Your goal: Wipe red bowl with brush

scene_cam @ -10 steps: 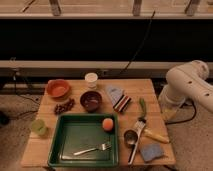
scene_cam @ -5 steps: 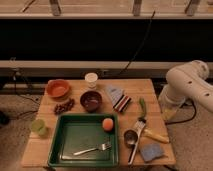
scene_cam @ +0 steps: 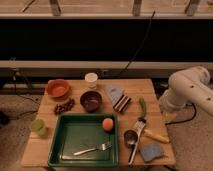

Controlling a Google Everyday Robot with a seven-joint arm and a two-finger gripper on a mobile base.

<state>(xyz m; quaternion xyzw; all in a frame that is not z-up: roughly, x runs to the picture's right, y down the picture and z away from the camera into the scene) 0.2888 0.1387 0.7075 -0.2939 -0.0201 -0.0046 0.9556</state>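
Observation:
The red bowl (scene_cam: 58, 89) stands at the table's back left corner, orange-red with a lighter inside. The brush (scene_cam: 135, 148) lies near the front right. Its pale handle points toward the front edge and its light bristle head sits next to a yellow-handled tool (scene_cam: 156, 136). The white arm (scene_cam: 189, 89) shows, beside the table's right edge. My gripper is in view, at the end of that arm, far from the bowl but nearer the brush.
A maroon bowl (scene_cam: 91, 100), white cup (scene_cam: 91, 80), grapes (scene_cam: 64, 106) and green cup (scene_cam: 38, 127) share the wooden table (scene_cam: 150, 87). A green tray (scene_cam: 65, 150) holds a fork (scene_cam: 93, 148) and an orange fruit (scene_cam: 107, 124). Snack packets (scene_cam: 119, 99), a green pepper (scene_cam: 143, 106), a metal scoop (scene_cam: 130, 137) and a blue sponge (scene_cam: 150, 152) lie to the right.

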